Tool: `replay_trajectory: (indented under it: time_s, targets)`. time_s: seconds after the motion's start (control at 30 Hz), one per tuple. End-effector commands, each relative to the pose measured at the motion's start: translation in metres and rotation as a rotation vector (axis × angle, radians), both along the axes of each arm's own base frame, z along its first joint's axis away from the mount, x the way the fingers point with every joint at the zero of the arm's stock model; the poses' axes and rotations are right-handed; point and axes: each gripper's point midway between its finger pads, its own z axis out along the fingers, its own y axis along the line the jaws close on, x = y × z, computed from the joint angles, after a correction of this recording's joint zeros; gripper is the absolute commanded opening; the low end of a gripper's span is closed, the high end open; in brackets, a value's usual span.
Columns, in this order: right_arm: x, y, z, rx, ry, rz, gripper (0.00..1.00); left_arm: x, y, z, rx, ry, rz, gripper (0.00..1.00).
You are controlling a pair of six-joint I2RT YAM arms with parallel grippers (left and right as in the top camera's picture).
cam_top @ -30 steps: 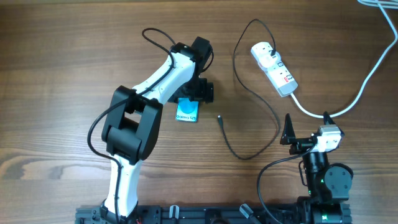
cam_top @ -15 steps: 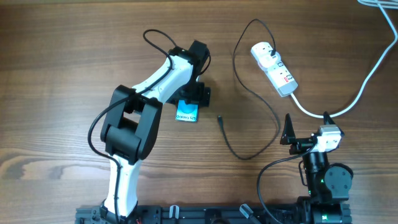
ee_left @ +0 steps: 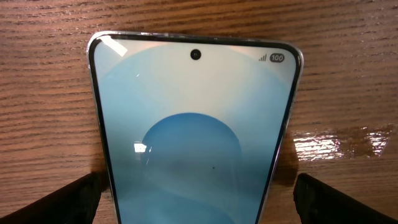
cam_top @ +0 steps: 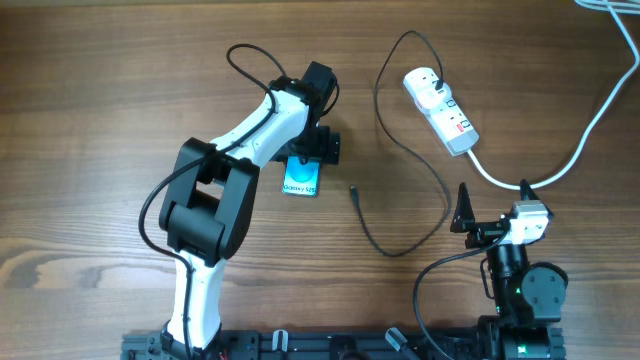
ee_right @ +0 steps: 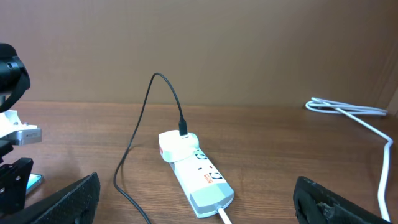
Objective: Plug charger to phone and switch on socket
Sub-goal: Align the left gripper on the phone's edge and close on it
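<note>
The phone (cam_top: 300, 182) lies flat on the table with its teal screen up, and its far end sits under my left gripper (cam_top: 304, 160). In the left wrist view the phone (ee_left: 196, 137) fills the space between the two dark fingers (ee_left: 68, 202), with a narrow gap on each side; the left gripper (ee_left: 199, 211) is open. The charger's black cable (cam_top: 440, 185) loops from the white adapter (cam_top: 423, 85) to its loose tip (cam_top: 353, 189), right of the phone. The socket (cam_top: 443, 110) lies at the back right. My right gripper (cam_top: 468, 212) is open and faces the socket (ee_right: 199, 177) from a distance.
A thick white cord (cam_top: 590, 130) runs from the socket to a coil at the back right of the wooden table (cam_top: 100, 120). In the right wrist view the cord (ee_right: 348, 111) lies coiled at the far right. The left arm (cam_top: 215, 190) stretches over the table's left half.
The left arm has shifted a little over the phone's far end. The right arm, the cable and the socket have not moved.
</note>
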Motion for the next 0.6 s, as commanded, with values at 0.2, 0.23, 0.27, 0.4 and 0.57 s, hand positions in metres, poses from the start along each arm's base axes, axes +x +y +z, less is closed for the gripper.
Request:
replay_trajectory:
  time_s: [0.2,0.23,0.27,0.4,0.57]
  targets:
    - [0.000,-0.003,0.001,0.012,-0.005,-0.017,1.00,-0.028,-0.007,-0.020,0.000,0.104,-0.031,0.93]
    - [0.000,-0.003,0.001,0.012,-0.005,-0.017,1.00,-0.030,-0.005,-0.020,0.017,0.105,-0.036,0.93]
    - [0.000,-0.003,0.001,0.012,-0.005,-0.017,1.00,-0.031,-0.004,-0.021,0.034,0.103,-0.042,0.94]
    - [0.000,-0.003,0.001,0.012,-0.005,-0.017,1.00,-0.035,0.001,-0.022,0.066,0.108,-0.048,0.94]
    - [0.000,-0.003,0.001,0.012,-0.005,-0.017,1.00,-0.033,0.003,-0.022,0.074,0.101,-0.045,0.93]
